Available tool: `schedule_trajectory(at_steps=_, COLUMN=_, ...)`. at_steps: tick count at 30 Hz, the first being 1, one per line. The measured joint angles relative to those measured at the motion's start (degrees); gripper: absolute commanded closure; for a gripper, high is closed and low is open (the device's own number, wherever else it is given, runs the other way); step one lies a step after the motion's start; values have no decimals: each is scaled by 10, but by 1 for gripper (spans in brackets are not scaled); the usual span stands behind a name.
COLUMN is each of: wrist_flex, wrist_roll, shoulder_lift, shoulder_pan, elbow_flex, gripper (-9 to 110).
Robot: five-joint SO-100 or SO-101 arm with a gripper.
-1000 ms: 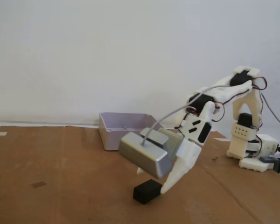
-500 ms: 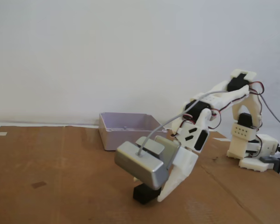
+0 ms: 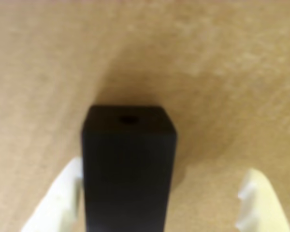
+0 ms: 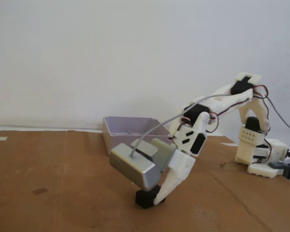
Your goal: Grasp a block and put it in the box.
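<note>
Fixed view, arm bent low, gripper seemingly straddling block, jaws apart.

A makeshift hobby/home bench setup is being suggested. Flattened cardboard sheets are being used as the work surface vs. a bare white wall. A 3D-printed white arm w/ exposed wiring is being run there.

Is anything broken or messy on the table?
Nothing stands out. The black block lies whole on the cardboard between the open gripper fingers, and the box sits upright behind.
</note>
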Motion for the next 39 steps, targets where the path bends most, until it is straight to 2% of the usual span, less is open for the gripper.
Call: schedule_trajectory(at_steps=39, wrist_flex=33, wrist_roll=5, shoulder_lift=-14, shoulder_pan=4, elbow_flex=-2, gripper=64)
